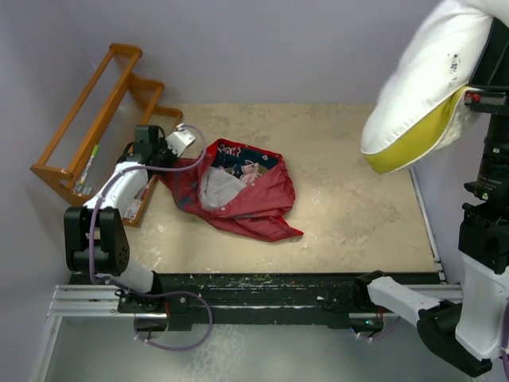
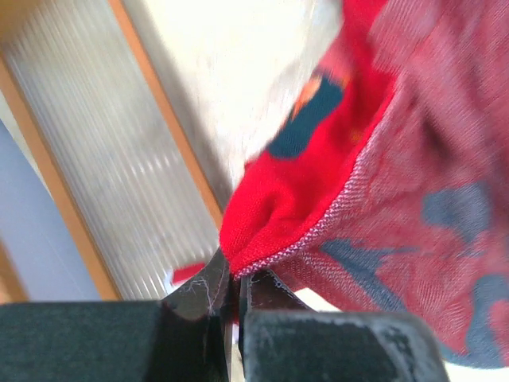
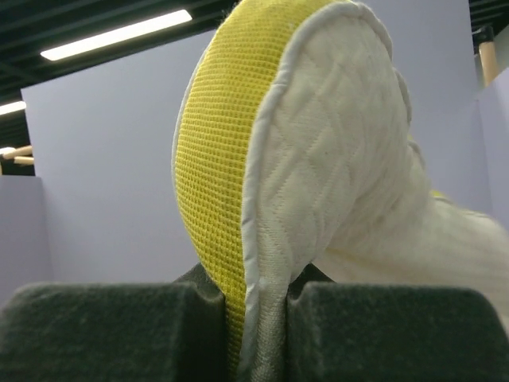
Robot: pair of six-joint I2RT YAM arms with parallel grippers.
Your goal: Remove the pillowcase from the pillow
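The red printed pillowcase (image 1: pixel 242 191) lies crumpled on the table, empty, its darker lining showing. My left gripper (image 1: pixel 169 165) is shut on its left edge; in the left wrist view the jaws pinch the red hem (image 2: pixel 262 239). The cream pillow (image 1: pixel 425 83) with its yellow side band hangs high at the right, clear of the pillowcase. My right gripper (image 1: pixel 487 99) is shut on the pillow's edge; the right wrist view shows the yellow band and quilted cream fabric (image 3: pixel 334 183) squeezed between the pads.
A wooden rack (image 1: pixel 95 119) stands at the table's far left, just behind the left gripper. The beige tabletop (image 1: pixel 358 215) ends at the dark front rail (image 1: pixel 262 290). Walls close in on the left, back and right.
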